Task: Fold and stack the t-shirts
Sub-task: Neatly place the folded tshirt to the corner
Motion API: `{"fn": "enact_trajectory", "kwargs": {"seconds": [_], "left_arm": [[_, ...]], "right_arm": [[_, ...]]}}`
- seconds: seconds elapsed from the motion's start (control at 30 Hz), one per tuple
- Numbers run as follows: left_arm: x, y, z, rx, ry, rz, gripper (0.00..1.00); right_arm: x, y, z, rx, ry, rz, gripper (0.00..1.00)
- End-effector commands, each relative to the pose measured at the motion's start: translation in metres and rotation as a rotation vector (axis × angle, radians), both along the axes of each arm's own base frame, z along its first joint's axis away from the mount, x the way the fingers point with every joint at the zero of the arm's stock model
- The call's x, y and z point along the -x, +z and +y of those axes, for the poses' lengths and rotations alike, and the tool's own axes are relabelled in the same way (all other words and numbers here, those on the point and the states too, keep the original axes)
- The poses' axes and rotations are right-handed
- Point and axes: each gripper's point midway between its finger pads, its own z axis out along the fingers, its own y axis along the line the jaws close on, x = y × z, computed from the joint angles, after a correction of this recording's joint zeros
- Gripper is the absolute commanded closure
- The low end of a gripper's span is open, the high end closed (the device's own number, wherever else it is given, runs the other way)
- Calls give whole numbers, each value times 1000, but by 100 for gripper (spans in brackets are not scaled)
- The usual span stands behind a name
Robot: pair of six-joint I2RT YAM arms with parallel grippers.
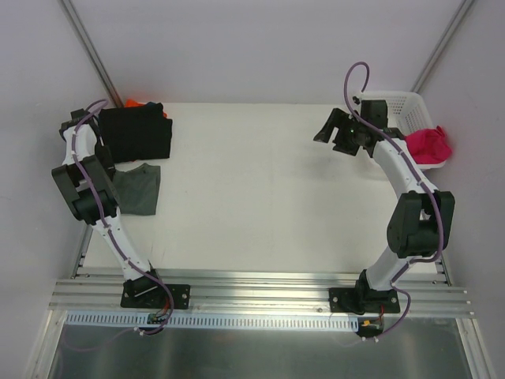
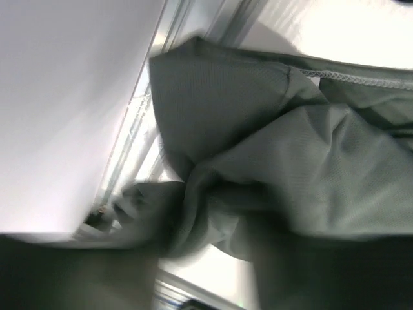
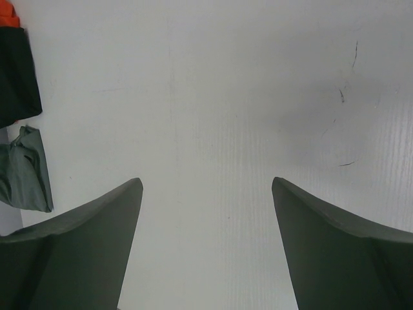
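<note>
A folded dark grey t-shirt [image 1: 139,189] lies at the table's left edge, just in front of a folded black t-shirt [image 1: 136,131] that rests on an orange one [image 1: 134,103]. My left gripper [image 1: 109,169] is at the grey shirt's left edge. In the left wrist view the grey cloth [image 2: 290,148] bunches up between blurred fingers that stand a little apart, with my left gripper [image 2: 213,216] over it. My right gripper [image 1: 330,136] hovers open and empty above bare table at the back right; its wrist view shows the gripper [image 3: 206,184] wide. A magenta-pink t-shirt [image 1: 430,144] hangs out of the basket.
The white lattice basket [image 1: 398,106] stands at the back right corner. An aluminium rail [image 1: 260,288] runs along the near edge by the arm bases. The right wrist view also catches the black shirt [image 3: 16,71] and grey shirt [image 3: 26,177] at its left border.
</note>
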Motion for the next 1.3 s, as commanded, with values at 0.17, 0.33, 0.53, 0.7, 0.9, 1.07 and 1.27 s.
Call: {"fn": "enact_trajectory", "kwargs": {"seconds": [0.17,0.33,0.53,0.7,0.9,1.07,1.27], "left_arm": [[3,39,20,-128,66,-51,1],[-13,85,4,-135,40,-194,1],[-41,141,-64,-113,-146,-358,1],[-46,142,-181,150,-395,-432,1],[-51,167,-278,358,-549,-524,1],[-69,217,-329,424,-668,-660,1],[-84,287,-360,439,-764,-861,1]], "right_arm": [[0,26,5,17,23,-82,14],[-1,37,0,55,37,-123,13],[7,41,-12,82,22,-131,11],[15,39,-24,107,-10,-130,10],[27,43,-53,229,-84,-147,7],[33,59,-66,306,-96,-205,1],[53,103,-55,341,65,-280,0]]}}
